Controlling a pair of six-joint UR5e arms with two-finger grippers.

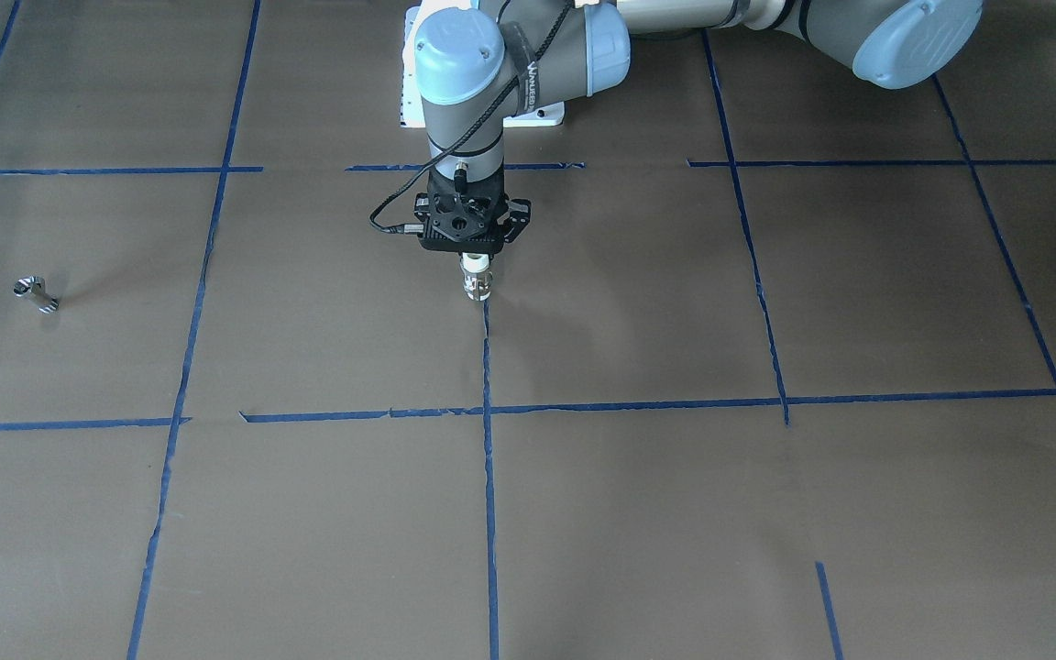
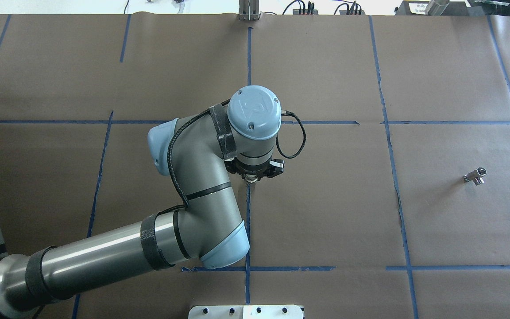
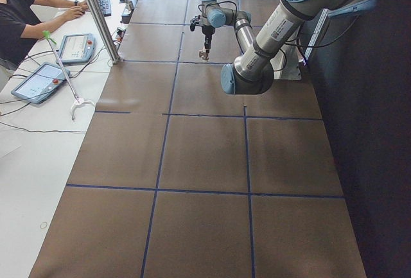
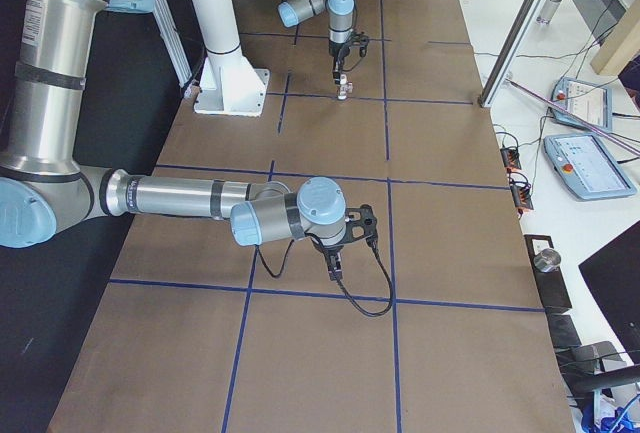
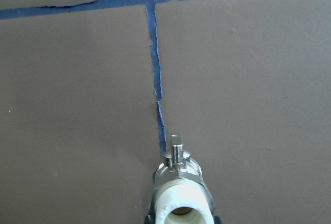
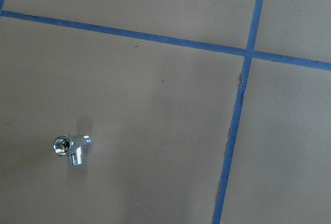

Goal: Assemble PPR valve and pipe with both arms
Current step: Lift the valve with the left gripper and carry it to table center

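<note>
My left gripper point(image 1: 476, 264) points straight down near the table's middle and is shut on the PPR valve point(image 1: 477, 280), holding it upright by its top, close over a blue tape line. The overhead view shows them under the wrist point(image 2: 251, 178). The left wrist view shows the valve's white end, metal middle and side stub point(image 5: 180, 190). The pipe point(image 1: 36, 293), a tiny shiny bent piece, lies alone far to my right point(image 2: 475, 176). It also shows in the right wrist view point(image 6: 71, 147). My right gripper point(image 4: 334, 269) shows only in the exterior right view; it is empty, but I cannot tell whether it is open or shut.
Brown paper with blue tape lines point(image 1: 489, 477) covers the table. The white pedestal base point(image 1: 542, 115) stands at the robot's side point(image 2: 246, 311). An operator point(image 3: 19, 15), tablets and a metal post point(image 3: 96, 15) stand along the far side.
</note>
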